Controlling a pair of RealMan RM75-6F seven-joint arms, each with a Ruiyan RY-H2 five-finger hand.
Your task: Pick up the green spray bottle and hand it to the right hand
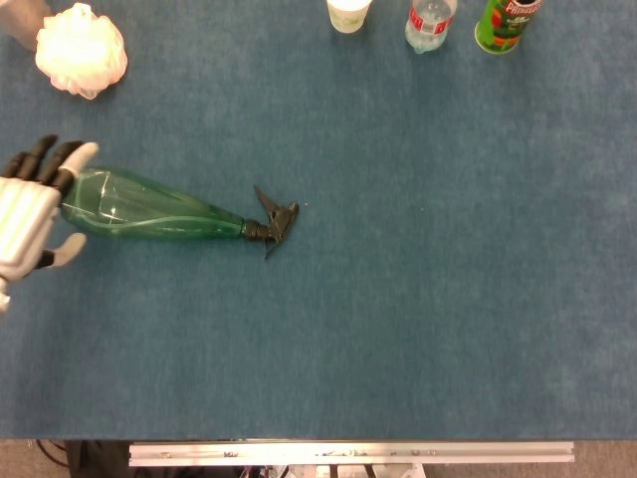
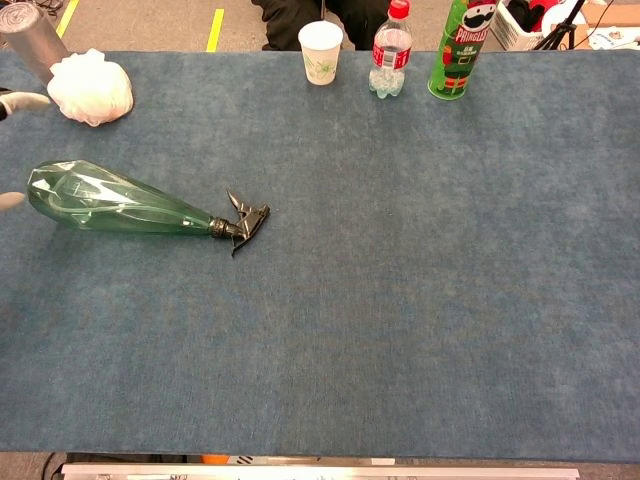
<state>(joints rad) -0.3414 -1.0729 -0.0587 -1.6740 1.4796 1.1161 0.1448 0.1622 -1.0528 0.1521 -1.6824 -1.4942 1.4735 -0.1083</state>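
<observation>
The green spray bottle lies on its side on the blue table, its black trigger nozzle pointing right; the chest view also has the bottle. My left hand comes in from the left edge with its fingers spread apart, over the bottle's wide base end. It holds nothing; I cannot tell whether it touches the bottle. In the chest view only fingertips of that hand show at the left edge. My right hand appears in neither view.
A white mesh sponge sits at the back left beside a grey cylinder. Along the back edge stand a paper cup, a water bottle and a green Pringles can.
</observation>
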